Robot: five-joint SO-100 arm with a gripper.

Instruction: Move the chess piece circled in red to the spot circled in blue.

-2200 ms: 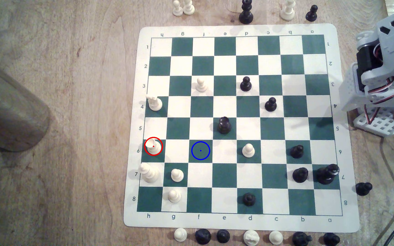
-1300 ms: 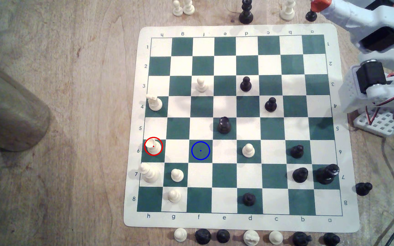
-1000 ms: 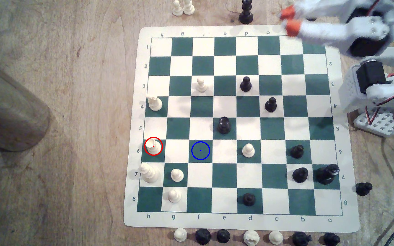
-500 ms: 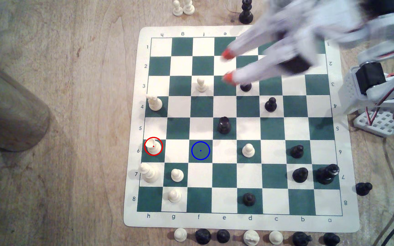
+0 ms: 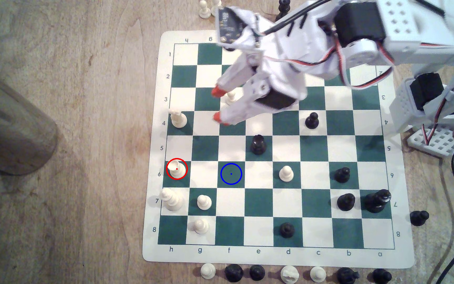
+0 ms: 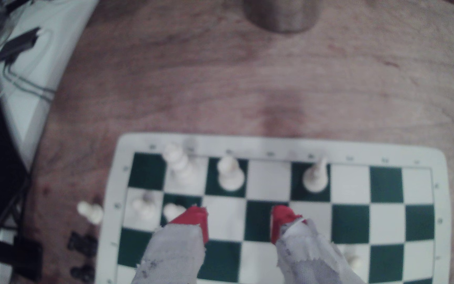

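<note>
Pincer (image 5: pixel 216 105) is hanging over the chessboard (image 5: pixel 272 259) with its red-tipped fingers (image 5: pixel 216 91) spread apart and gripping nothing, near the cream pawn (image 5: pixel 230 96) it is partly covering. Well apart from it, the chess piece (image 5: pixel 177 169) is standing upright inside the red ring on a green edge square of row 6. The spot (image 5: pixel 231 174) — blue-ringed — is lying bare two squares toward the exterior view's right. On the counter (image 5: pixel 84 136), a grey cylinder (image 5: pixel 10 123) is being cut off at the frame edge — its contents are hidden. In the wrist view everything is blurring; the fingers (image 6: pixel 196 221) are framing board squares.
</note>
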